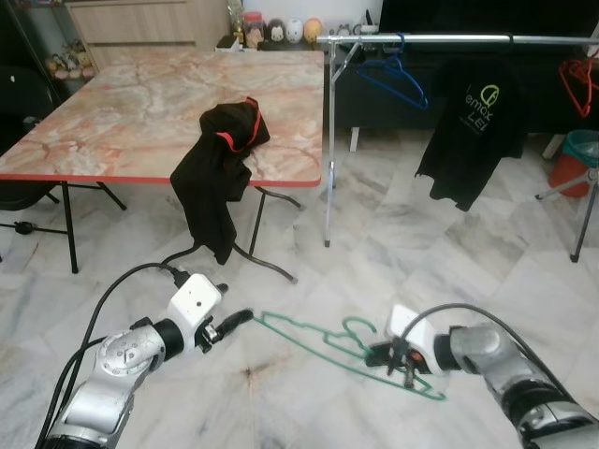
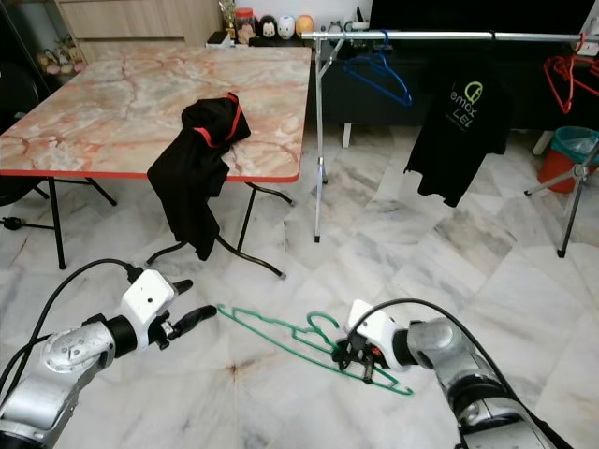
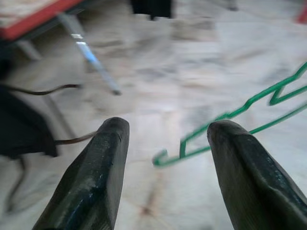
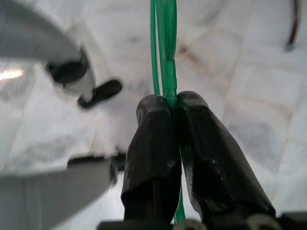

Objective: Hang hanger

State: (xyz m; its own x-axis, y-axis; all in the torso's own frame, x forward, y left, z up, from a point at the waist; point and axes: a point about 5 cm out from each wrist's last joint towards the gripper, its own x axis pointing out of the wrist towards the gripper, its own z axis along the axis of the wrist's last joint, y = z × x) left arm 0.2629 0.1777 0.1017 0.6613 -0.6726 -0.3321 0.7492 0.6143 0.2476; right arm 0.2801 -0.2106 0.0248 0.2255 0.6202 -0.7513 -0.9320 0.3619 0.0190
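- The floor (image 1: 449,243) is glossy white marble tile with grey veins and a brownish stain in the near middle, between the two arms.
- At the far left stands a folding table (image 1: 122,122) with a pink, red-veined marble-pattern top, a red edge and thin black legs.
- A black garment with red trim (image 1: 220,173) is bunched on the table's near right edge and droops limply over it toward the floor.
- Across the far right runs a shiny metal clothes rail (image 1: 449,39) on slender metal legs; its right end is cut off by the frame.
- A blue hanger (image 1: 393,75) hangs on the rail near its left post, a black T-shirt with a green logo (image 1: 477,131) hangs further right, and a red hanger (image 1: 580,79) is partly cut off at the far right.
- A red-orange bin with a teal liner (image 1: 580,150) and a row of small figurines (image 1: 281,31) on a far shelf are too small to make out in detail.
- The green hanger (image 1: 318,341), thin wire-like with notched shoulders, is held high above the floor in the near middle, steeply tilted.
- The right gripper (image 4: 173,108) has its two black fingers pressed together on the green hanger's thin bar, near its right end.
- The left gripper (image 3: 165,139) has its fingers spread apart, just beside the hanger's left tip without touching it; its wrist view is blurred.
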